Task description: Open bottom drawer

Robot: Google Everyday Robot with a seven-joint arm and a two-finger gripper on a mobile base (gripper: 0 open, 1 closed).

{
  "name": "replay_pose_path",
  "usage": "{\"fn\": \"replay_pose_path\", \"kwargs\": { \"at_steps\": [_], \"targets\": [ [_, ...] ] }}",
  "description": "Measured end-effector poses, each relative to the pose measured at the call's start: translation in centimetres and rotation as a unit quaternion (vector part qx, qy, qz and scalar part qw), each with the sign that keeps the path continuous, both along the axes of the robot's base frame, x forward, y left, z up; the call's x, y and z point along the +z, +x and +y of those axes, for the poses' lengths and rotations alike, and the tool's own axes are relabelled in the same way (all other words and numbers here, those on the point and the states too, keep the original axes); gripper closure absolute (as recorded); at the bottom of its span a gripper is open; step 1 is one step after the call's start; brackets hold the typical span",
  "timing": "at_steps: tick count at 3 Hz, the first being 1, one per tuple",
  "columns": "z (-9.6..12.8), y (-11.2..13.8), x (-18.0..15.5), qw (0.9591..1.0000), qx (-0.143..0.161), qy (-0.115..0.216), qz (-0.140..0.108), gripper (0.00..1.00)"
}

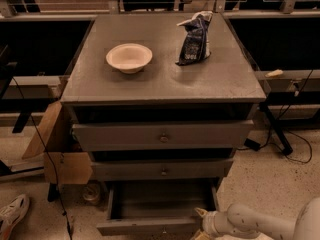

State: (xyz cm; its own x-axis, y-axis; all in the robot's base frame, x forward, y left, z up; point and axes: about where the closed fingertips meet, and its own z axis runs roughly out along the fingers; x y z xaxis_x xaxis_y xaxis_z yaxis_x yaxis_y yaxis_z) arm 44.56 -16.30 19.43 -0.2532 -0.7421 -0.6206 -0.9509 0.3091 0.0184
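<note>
The grey cabinet (pixel 165 79) has three drawers. The bottom drawer (pixel 145 226) is pulled well out, and its plain grey interior (pixel 160 201) shows. Its front sits at the lower edge of the view, with the small knob (pixel 164 231) barely visible. The middle drawer (pixel 161 170) and the top drawer (pixel 162 135) each stand out a little. My gripper (pixel 201 225) is at the right end of the bottom drawer's front, low by the floor. The pale arm (pixel 260 224) runs off to the lower right.
A cream bowl (pixel 129 57) and a dark snack bag (pixel 194 39) sit on the cabinet top. A cardboard box (pixel 57 151) leans at the cabinet's left. A shoe (pixel 12 215) is at the lower left. Cables (pixel 295 149) and a stand leg lie on the floor at the right.
</note>
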Motion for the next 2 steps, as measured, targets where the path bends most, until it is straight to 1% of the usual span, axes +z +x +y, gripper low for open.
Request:
{"fn": "replay_pose_path", "kwargs": {
  "at_steps": [1, 2],
  "targets": [
    [0.15, -0.56, -0.67, 1.0, -0.007, 0.003, -0.003, 0.41],
    [0.48, -1.16, -1.1, 0.9997, -0.019, 0.013, -0.012, 0.65]
  ]
}}
